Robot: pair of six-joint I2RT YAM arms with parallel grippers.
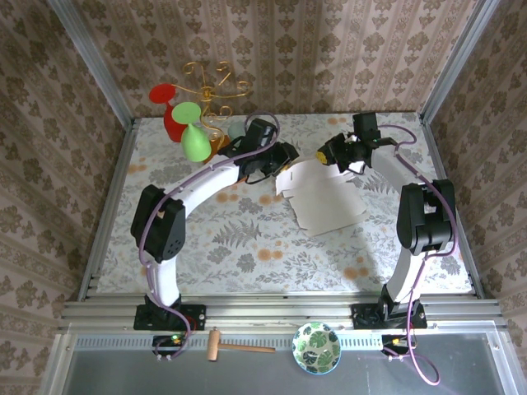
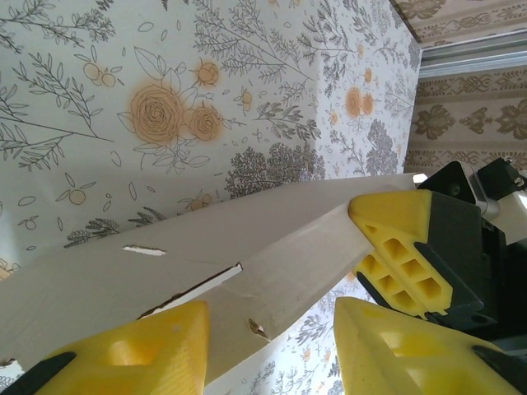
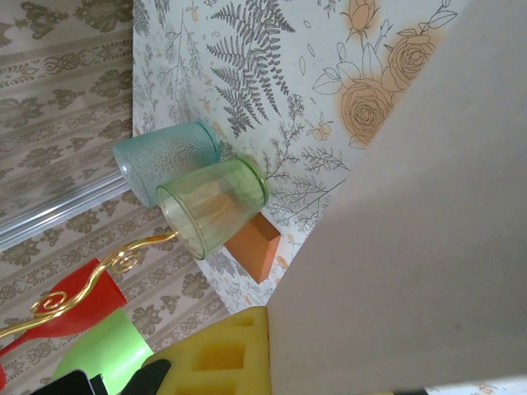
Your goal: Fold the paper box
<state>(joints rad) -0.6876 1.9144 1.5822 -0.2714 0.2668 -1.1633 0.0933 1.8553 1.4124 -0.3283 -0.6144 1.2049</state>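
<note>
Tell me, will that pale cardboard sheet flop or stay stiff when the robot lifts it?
Probably a bit floppy: the pale cream thin cardboard sheet has cut slits where it may bend. Likely light, since the right gripper pinches just one edge. It could tear at those slits if tugged.

A wooden mallet (image 1: 239,347) lies near a leaf-patterned bowl (image 1: 316,347); a green tumbler (image 3: 214,206) stands beside an orange block (image 3: 259,247).

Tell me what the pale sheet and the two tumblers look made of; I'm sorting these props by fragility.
The paper box: thin cardboard with a matte finish, judging by its cream, slightly fibrous face and the ragged edges of its cut slits. The green tumbler and the teal tumbler: translucent and glossy, the teal one pebbled. They could be glass or plastic; the look leaves it open.
</note>
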